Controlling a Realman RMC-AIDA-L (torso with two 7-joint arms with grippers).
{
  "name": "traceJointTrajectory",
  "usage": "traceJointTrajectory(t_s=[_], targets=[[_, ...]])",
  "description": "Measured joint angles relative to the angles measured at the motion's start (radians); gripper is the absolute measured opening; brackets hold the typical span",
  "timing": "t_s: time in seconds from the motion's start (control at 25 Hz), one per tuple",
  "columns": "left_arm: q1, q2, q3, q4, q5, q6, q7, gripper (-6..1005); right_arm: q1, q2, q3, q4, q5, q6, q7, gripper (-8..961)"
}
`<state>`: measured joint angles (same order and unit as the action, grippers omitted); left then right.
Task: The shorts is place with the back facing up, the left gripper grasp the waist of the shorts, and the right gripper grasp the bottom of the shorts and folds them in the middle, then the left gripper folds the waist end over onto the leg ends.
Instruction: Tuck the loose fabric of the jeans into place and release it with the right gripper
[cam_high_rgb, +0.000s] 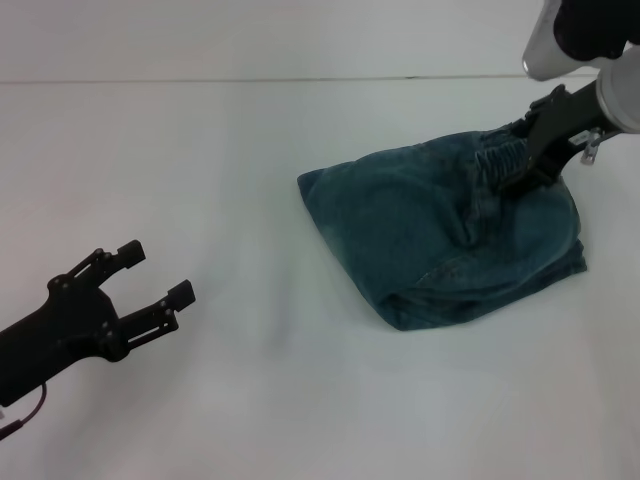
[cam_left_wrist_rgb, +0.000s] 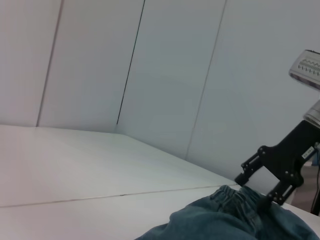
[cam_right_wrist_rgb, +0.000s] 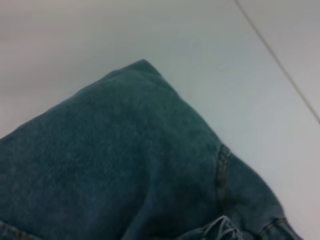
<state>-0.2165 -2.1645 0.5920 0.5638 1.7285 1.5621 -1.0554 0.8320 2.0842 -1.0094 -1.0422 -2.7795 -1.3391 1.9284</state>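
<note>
On the white table (cam_high_rgb: 200, 150), toward my right side, lie the denim shorts (cam_high_rgb: 430, 240), folded into a thick, rumpled bundle of blue-green cloth. One corner of the bundle points toward my left, and the stacked layers show along the near edge, where several folds lie one upon another. Orange-brown stitching runs along a seam, plain in my right wrist view (cam_right_wrist_rgb: 220, 170), and the gathered elastic waistband (cam_high_rgb: 497, 157) sits at the far right of the bundle, bunched up and slightly raised. I can read no label or writing on the cloth.

My right gripper (cam_high_rgb: 520, 165) comes down onto that waistband end; its black fingers press into the gathered denim, but they are open and do not pinch it. From my left wrist view the same gripper (cam_left_wrist_rgb: 270, 187) stands at the waistband's edge.

My left gripper (cam_high_rgb: 150, 285) hovers over bare table, well apart from the shorts, its two fingers spread wide and holding nothing.
</note>
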Motion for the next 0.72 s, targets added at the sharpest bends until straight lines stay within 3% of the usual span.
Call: traceJointTrajectory(t_s=[0.36, 0.72], targets=[[-0.013, 0.001, -0.003, -0.007, -0.003, -0.001, -0.008, 934, 0.0, 0.004, -0.036, -0.008, -0.059, -0.063, 0.033, 832], [-0.024, 0.004, -0.003, -0.003, -0.004, -0.001, -0.015, 934, -0.058, 0.006, -0.125, -0.161, -0.111, -0.19, 0.167, 831]])
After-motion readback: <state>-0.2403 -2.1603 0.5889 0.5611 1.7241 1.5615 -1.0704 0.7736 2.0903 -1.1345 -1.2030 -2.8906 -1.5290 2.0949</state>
